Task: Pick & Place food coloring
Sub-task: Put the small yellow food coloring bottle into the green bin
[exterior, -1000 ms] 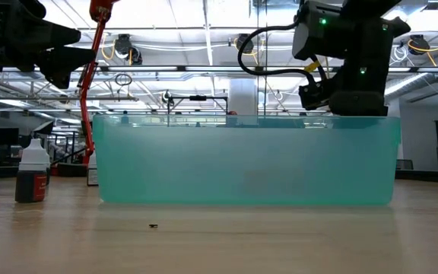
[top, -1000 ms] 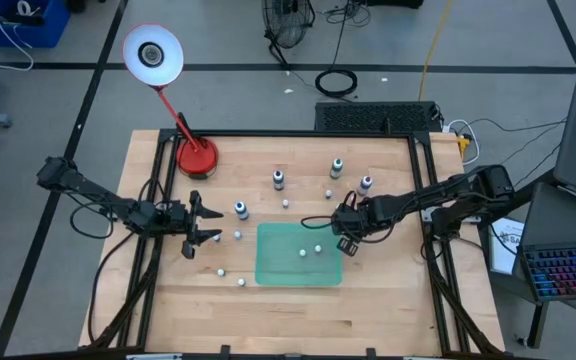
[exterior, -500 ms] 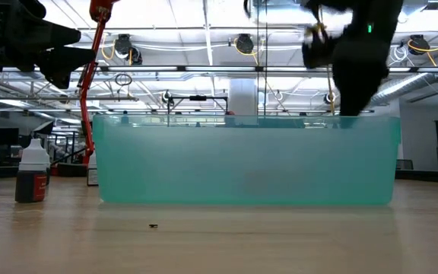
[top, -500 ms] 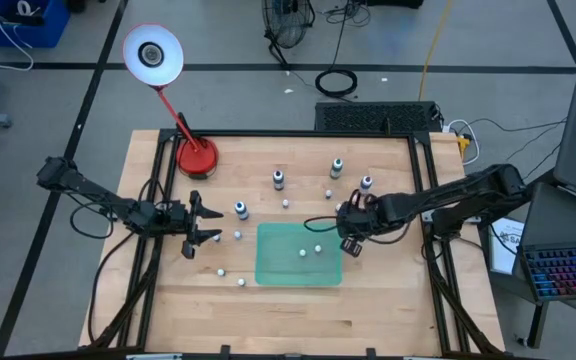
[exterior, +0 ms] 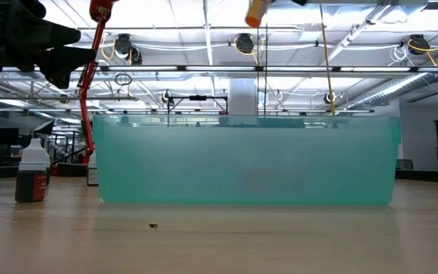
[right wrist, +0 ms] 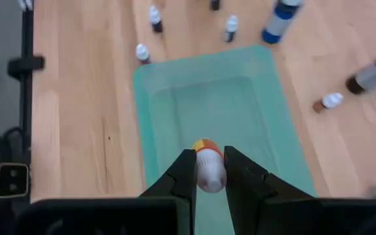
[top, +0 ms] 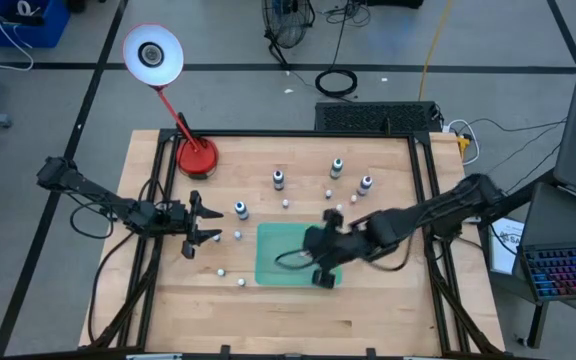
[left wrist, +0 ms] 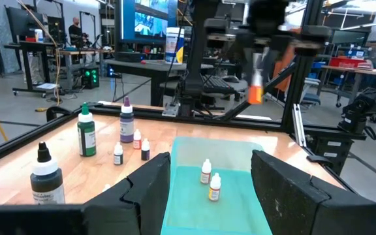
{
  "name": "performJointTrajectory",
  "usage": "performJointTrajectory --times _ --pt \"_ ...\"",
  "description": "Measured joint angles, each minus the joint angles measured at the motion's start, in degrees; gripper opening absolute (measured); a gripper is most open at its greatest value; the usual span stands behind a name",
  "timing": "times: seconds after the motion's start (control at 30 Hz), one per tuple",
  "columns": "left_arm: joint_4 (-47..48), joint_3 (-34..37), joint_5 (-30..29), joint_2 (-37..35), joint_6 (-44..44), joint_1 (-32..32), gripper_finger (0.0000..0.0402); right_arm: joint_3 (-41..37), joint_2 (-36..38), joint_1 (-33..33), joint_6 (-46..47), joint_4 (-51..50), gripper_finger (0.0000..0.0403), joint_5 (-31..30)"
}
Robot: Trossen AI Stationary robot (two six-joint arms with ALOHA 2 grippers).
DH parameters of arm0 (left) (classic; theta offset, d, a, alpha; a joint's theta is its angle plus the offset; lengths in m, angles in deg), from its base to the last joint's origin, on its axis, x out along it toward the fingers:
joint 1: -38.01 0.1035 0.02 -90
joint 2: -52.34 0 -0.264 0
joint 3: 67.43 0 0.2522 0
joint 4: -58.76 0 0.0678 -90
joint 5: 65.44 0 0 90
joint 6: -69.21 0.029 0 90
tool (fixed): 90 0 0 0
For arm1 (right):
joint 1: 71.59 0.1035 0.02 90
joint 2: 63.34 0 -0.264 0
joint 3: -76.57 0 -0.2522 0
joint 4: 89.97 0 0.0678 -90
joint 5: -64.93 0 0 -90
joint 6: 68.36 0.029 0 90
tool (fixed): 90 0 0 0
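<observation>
My right gripper (right wrist: 209, 153) hangs high over the green tray (top: 273, 255) and is shut on a tiny food coloring bottle (right wrist: 205, 163) that is orange and white. In the low view only the bottle (exterior: 255, 11) shows, at the top edge. Two more small bottles (left wrist: 209, 179) stand upright inside the tray. Other food coloring bottles (top: 278, 179) stand on the table beyond the tray and to its left. My left gripper (top: 213, 222) waits open and level, left of the tray, with nothing between its fingers. My right gripper pinches the bottle's white end (right wrist: 209, 177) between its two fingers. The orange end (right wrist: 203, 146) sticks out past the fingertips. The fingers slant down from the table's right side. The bottle hangs tilted, orange end (left wrist: 256, 95) down, lifted clear above the tray.
A red lamp base (top: 196, 157) with its stem stands at the far left corner. Larger bottles (top: 337, 167) stand behind the tray, and tiny ones (top: 223, 270) sit near its left side. Bare wood lies along the near edge.
My right gripper has risen steeply from the tray's far right corner. It has gone toward the table's left and near edges and now stands over the tray, with the orange bottle lifted along. In the low view it has climbed out of the top of the picture.
</observation>
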Motion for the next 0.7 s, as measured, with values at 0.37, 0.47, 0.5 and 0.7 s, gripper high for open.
performJointTrajectory --times 0.37,0.47,0.5,0.7 --pt "0.0 0.0 0.0 0.01 0.0 -0.01 0.0214 7.15 -17.06 -0.17 -3.61 -14.98 0.004 1.66" --pt "0.0 0.0 0.0 0.01 0.0 -0.01 0.0214 3.28 -17.72 -0.53 -3.93 -11.3 0.004 4.42" --pt "0.0 0.0 0.0 0.01 0.0 -0.02 0.0214 1.97 -17.75 -0.57 -4.0 -9.57 0.004 5.25" --pt "0.0 0.0 -0.01 0.0 -0.01 -0.01 0.0214 -4.04 -17.66 -0.55 -4.53 -3.54 0.004 6.88"
